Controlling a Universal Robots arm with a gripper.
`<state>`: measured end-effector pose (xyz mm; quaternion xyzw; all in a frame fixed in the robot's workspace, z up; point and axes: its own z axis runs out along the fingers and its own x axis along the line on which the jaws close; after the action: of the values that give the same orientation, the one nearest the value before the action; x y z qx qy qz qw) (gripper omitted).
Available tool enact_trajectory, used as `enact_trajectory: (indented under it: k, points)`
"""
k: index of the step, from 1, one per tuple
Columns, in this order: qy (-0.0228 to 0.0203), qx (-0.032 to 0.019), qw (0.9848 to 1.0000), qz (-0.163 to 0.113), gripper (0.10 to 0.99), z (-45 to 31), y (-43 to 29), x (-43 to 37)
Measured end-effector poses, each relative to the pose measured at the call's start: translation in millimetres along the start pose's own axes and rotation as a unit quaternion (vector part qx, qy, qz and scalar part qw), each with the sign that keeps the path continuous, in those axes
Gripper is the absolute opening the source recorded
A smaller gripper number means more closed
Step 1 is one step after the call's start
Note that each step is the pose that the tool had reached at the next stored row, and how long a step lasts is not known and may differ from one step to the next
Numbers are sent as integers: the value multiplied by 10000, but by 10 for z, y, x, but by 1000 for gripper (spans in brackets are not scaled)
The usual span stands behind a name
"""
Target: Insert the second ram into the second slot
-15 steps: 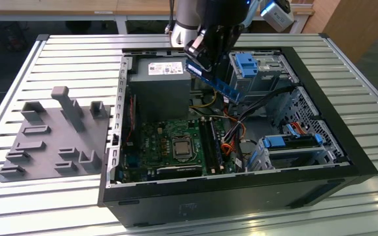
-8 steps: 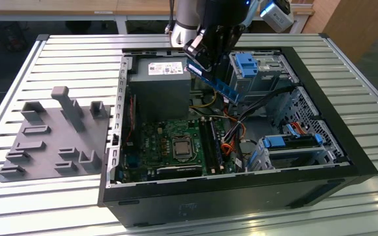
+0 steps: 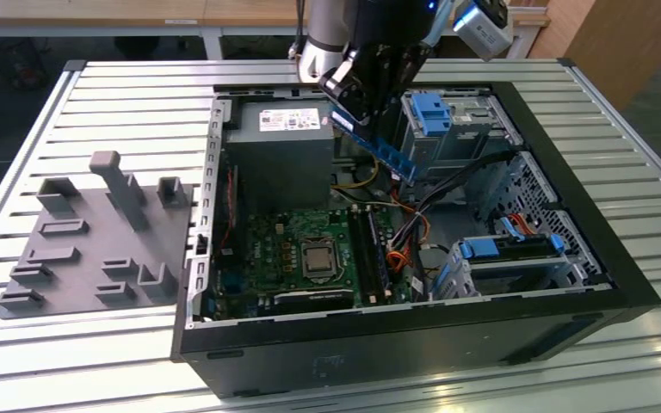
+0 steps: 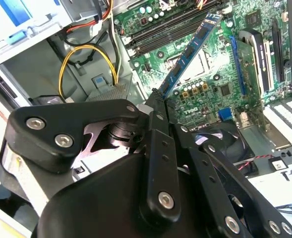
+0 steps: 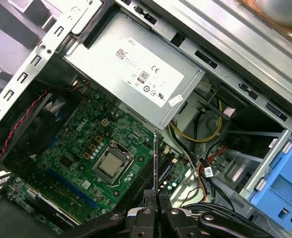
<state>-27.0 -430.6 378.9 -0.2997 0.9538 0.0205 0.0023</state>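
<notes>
Exterior view, upper middle of the frame: your hand [image 3: 351,107] is closed on the second ram [image 3: 386,155] near its middle; the stick hangs slanted above the open computer case [image 3: 423,335]. It looks light, thin and stiff, but easy to snap; pinching its flat sides near the middle, as the hand does, seems right. Inside the case sit a green board [image 3: 296,249] with long dark slots [image 3: 367,245], a grey power box [image 3: 279,155] and blue brackets [image 3: 429,112]; the case rests on the counter [image 3: 113,95].
</notes>
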Motion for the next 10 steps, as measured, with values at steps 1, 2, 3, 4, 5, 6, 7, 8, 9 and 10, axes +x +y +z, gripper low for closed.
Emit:
enact_trajectory:
  k: [1, 2, 3, 4, 5, 6, 7, 8, 9, 10]
  points:
    - [-1, 1, 10000, 35, 133, 0, 0, 0]
    - [-2, 1, 10000, 69, 133, 0, 0, 0]
    - [-4, 2, 9999, 104, 133, 0, 0, 0]
    - [-5, 3, 9999, 140, 133, 0, 0, 0]
    - [-7, 3, 9998, 175, 133, 1, 0, 0]
    - [-8, 4, 9998, 215, 133, 1, 0, 0]
    - [-9, 4, 9997, 250, 133, 1, 0, 0]
    - [-10, 5, 9996, 284, 133, 1, 0, 0]
    - [-12, 5, 9995, 319, 133, 1, 0, 0]
    - [-13, 6, 9994, 354, 133, 2, 0, 0]
